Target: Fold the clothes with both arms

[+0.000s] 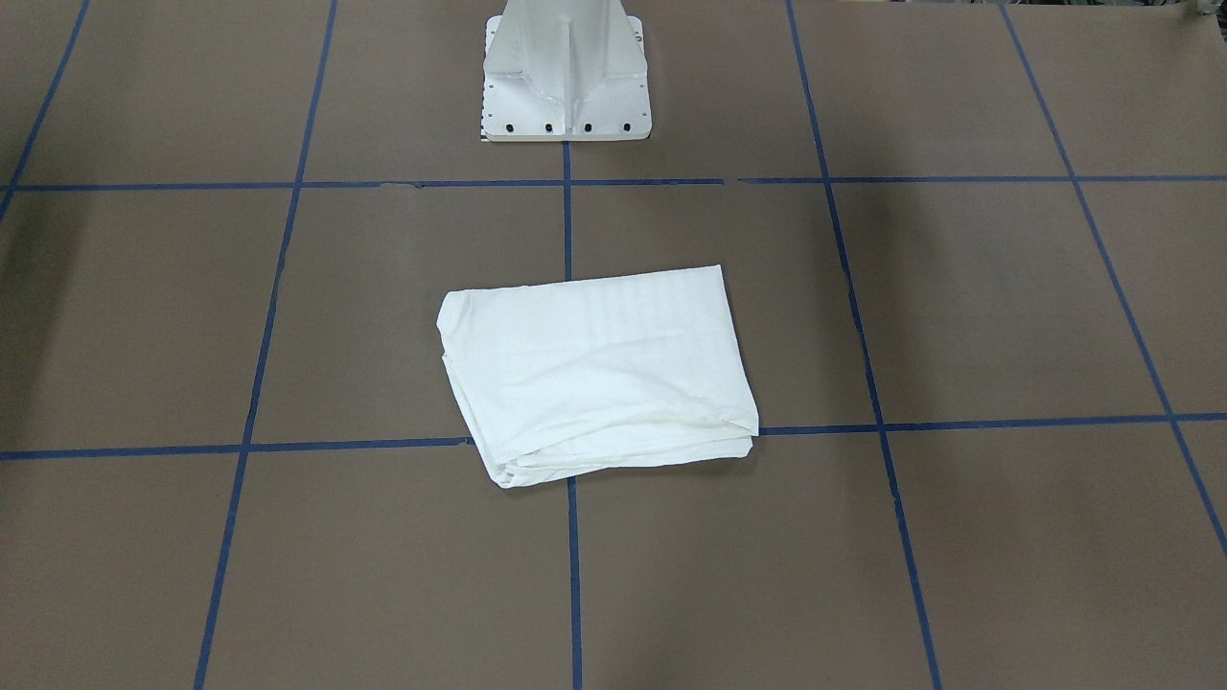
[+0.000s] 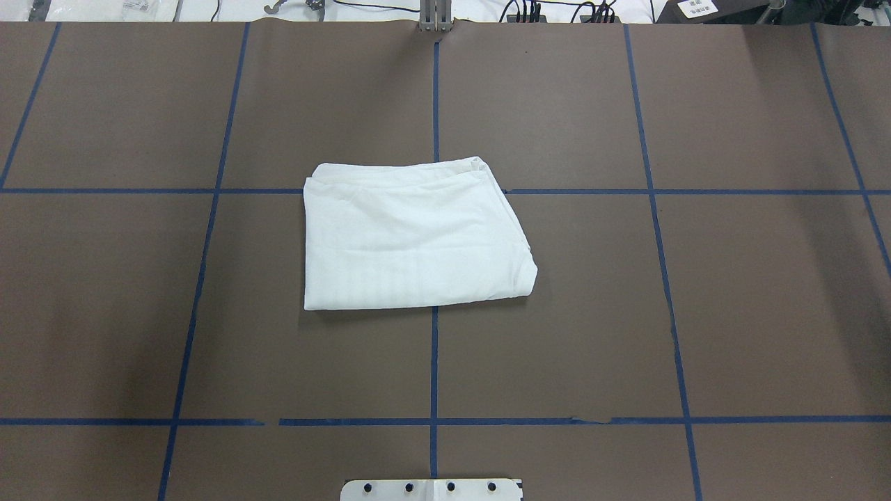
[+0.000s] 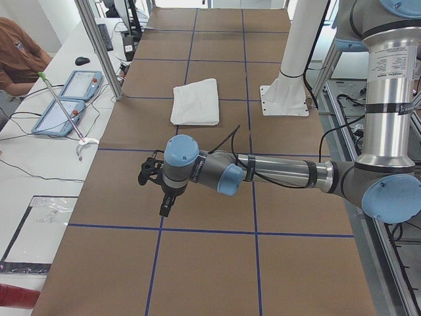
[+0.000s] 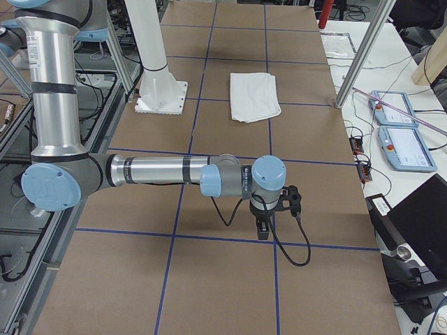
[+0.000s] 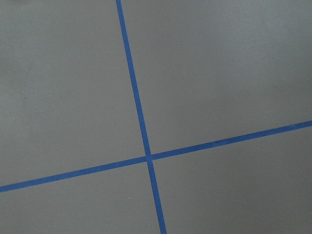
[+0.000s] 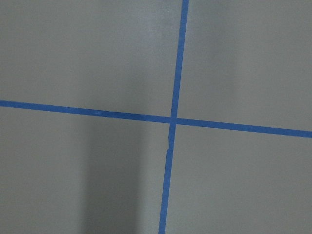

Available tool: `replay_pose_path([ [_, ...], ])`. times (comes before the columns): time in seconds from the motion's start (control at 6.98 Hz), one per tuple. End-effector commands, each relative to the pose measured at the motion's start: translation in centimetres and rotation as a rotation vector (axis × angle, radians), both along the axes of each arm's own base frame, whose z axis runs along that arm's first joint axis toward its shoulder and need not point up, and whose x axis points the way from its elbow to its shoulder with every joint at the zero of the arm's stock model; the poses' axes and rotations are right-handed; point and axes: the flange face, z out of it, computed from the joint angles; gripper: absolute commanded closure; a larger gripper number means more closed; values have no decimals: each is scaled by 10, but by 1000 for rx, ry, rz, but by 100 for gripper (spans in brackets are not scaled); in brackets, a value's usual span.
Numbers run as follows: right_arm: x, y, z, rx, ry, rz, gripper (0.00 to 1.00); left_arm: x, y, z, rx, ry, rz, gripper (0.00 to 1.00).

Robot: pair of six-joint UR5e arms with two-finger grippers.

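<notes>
Nearest in the view from the robot's left, the left arm (image 3: 276,174) stretches low across the table (image 2: 696,313), its left end effector (image 3: 166,205) pointing down over bare surface. Whether its fingers are spread or pressed together, I cannot tell; its wrist camera shows only a crossing of blue tape lines (image 5: 147,157). The right arm (image 4: 154,171) mirrors this at the opposite end, and the state of the right end effector (image 4: 263,226) is equally impossible to judge.

Both arms are well apart from the white T-shirt (image 2: 411,236). It lies at the table's middle, in front of the pedestal base (image 1: 566,86), over a tape crossing. It is a compact, roughly rectangular bundle, with several stacked layers showing along the edge away from the robot.

Judged from this, the folding looks finished or nearly so, with the 2 arms parked clear. If another step is wanted, it calls for both end effectors to reach in, pinch 2 corners of 1 edge and carry them across together, keeping the layers aligned.
</notes>
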Motion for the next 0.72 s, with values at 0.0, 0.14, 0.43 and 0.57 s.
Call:
replay_pose_path([
  [0.0,-1,6,5,3,-5,-2,0,1,0,-2,2,8,4,0],
  [0.14,-14,5,7,-3,0,-27,0,2,-6,-5,8,9,7,0],
  [0.43,-34,-2,1,-1,3,-67,0,2,-2,-21,29,12,6,0],
  [0.57,-35,2,-1,2,7,-69,0,1,-1,-20,28,11,6,0],
])
